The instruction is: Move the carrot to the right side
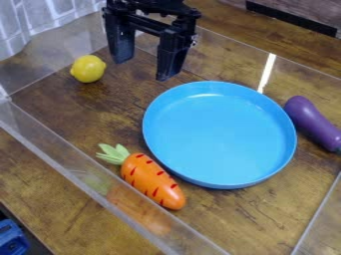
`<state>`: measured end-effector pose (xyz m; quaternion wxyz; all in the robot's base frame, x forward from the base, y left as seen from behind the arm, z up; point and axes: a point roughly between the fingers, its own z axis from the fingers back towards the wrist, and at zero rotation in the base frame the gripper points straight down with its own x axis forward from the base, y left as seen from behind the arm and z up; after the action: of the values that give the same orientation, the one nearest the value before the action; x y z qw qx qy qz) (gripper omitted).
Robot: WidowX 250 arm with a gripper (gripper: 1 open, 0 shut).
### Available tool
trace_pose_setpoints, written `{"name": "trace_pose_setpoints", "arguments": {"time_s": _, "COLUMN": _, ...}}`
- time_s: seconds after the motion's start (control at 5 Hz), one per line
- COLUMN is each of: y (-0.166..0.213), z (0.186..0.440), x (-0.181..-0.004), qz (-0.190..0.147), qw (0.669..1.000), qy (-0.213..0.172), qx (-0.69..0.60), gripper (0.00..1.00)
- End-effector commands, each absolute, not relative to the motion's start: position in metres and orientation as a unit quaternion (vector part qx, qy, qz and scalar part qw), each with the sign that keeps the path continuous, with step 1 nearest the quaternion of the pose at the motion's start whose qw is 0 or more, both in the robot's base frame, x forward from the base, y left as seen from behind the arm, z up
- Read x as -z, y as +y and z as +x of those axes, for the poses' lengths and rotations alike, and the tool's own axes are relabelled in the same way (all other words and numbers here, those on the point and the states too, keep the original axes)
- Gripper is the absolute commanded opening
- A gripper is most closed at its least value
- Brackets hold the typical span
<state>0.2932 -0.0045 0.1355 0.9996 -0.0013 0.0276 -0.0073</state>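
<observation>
So the carrot (150,178) is lying on its side on the wooden bench (80,115), down at the near-left rim of the blue plate (221,133). It looks like it's right up against the plate edge, maybe just touching, can't say for sure. Its green leafy top points away from the plate toward the left, and the orange tip points to the lower right, running along the plate's curve. Short dark lines cross its body.

The plate is the big thing here, round, bright blue, nothing in it, sitting pretty much mid-bench. On the far-right side of the plate there's a purple eggplant (314,123), lying just beside the rim, slanted. On the opposite side, up and to the left of the plate and well apart from it, sits a yellow lemon (88,69).

My gripper (147,52) hangs above the bench behind the plate, between the lemon and the plate's far rim, pointing straight down. My jaws are spread wide apart with nothing between them, two dark fingers (170,55) clearly separated. I'm not touching anything, and the carrot is well away from me, on the other side of the plate.

There's a clear plastic wall (80,164) running around the bench, and the carrot lies just inside its near edge.
</observation>
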Motion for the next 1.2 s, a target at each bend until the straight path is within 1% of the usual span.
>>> {"name": "trace_pose_setpoints", "arguments": {"time_s": 0.0, "y": -0.007, "z": 0.293, "x": -0.134, "qz": -0.003, "qw": 0.999, "qy": 0.036, "qx": 0.019, "gripper": 1.00}}
{"name": "trace_pose_setpoints", "arguments": {"time_s": 0.2, "y": -0.015, "z": 0.290, "x": -0.123, "qz": -0.004, "qw": 0.998, "qy": 0.044, "qx": 0.041, "gripper": 1.00}}
{"name": "trace_pose_setpoints", "arguments": {"time_s": 0.4, "y": -0.026, "z": 0.279, "x": -0.109, "qz": -0.006, "qw": 0.991, "qy": 0.046, "qx": 0.127, "gripper": 1.00}}
{"name": "trace_pose_setpoints", "arguments": {"time_s": 0.6, "y": -0.027, "z": 0.270, "x": -0.099, "qz": -0.002, "qw": 0.974, "qy": 0.040, "qx": 0.223, "gripper": 1.00}}
{"name": "trace_pose_setpoints", "arguments": {"time_s": 0.8, "y": -0.026, "z": 0.265, "x": -0.093, "qz": 0.001, "qw": 0.948, "qy": 0.034, "qx": 0.316, "gripper": 1.00}}
{"name": "trace_pose_setpoints", "arguments": {"time_s": 1.0, "y": -0.037, "z": 0.257, "x": -0.084, "qz": 0.004, "qw": 0.946, "qy": 0.024, "qx": 0.324, "gripper": 1.00}}
